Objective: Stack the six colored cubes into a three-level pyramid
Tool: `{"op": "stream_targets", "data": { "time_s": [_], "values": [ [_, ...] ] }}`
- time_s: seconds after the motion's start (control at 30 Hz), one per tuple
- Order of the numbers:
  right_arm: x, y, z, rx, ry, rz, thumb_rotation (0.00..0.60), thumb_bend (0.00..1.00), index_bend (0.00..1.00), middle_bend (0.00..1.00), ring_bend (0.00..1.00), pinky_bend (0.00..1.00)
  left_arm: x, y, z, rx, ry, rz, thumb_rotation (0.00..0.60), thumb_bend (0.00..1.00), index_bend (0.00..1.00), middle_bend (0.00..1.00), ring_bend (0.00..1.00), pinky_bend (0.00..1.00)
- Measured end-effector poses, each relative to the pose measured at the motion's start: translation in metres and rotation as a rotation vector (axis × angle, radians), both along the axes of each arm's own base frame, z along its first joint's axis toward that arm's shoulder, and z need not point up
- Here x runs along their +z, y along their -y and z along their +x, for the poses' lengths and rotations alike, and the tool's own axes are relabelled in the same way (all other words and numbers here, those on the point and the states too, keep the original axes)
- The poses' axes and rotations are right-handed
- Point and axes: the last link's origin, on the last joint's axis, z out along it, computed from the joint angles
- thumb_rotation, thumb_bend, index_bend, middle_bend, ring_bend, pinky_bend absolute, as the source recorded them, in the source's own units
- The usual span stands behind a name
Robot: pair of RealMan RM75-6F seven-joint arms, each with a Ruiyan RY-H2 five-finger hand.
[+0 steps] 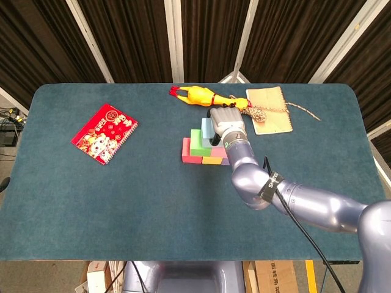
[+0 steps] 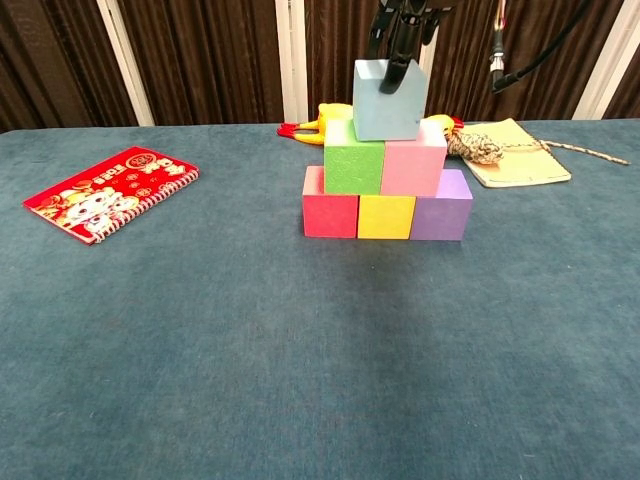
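A pyramid of cubes stands at the table's middle. Its bottom row is red (image 2: 330, 216), yellow (image 2: 386, 217) and purple (image 2: 441, 213). Green (image 2: 353, 167) and pink (image 2: 414, 168) sit on that row. My right hand (image 1: 225, 122) grips the light blue cube (image 2: 387, 100) from above, right over the seam between green and pink. Its fingers (image 2: 398, 40) reach down over the cube's top and front face. Whether the blue cube rests on the two below I cannot tell. In the head view the hand hides part of the pink cube and most of the purple one. My left hand is out of sight.
A red spiral notebook (image 2: 110, 192) lies at the left. Behind the pyramid are a yellow rubber chicken (image 1: 204, 96), a knotted rope (image 1: 259, 113) and a tan notebook (image 1: 269, 108). My right arm (image 1: 293, 198) crosses the table's right front.
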Motion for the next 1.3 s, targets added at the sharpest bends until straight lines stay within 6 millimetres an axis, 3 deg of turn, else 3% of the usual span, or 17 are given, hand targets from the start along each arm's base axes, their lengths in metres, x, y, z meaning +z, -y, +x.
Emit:
{"op": "stream_targets", "data": {
  "time_s": [0.83,1.3],
  "values": [
    [-0.0042,-0.0002,-0.0011,-0.011,-0.007,-0.009,0.600,0.33,0.22,0.27,0.06,0.00,-0.0002,-0.0004,0.0001,0.000,0.004,0.004,0.600,0.18,0.19,0.02,0.00,0.03],
    [-0.0032,-0.0017,0.0012,-0.003,-0.019,-0.014,0.600,0.33,0.27,0.36,0.14,0.00,-0.0001,-0.0008,0.0000,-0.001,0.014,0.010,0.600,0.18,0.19,0.02,0.00,0.03]
  ]
}}
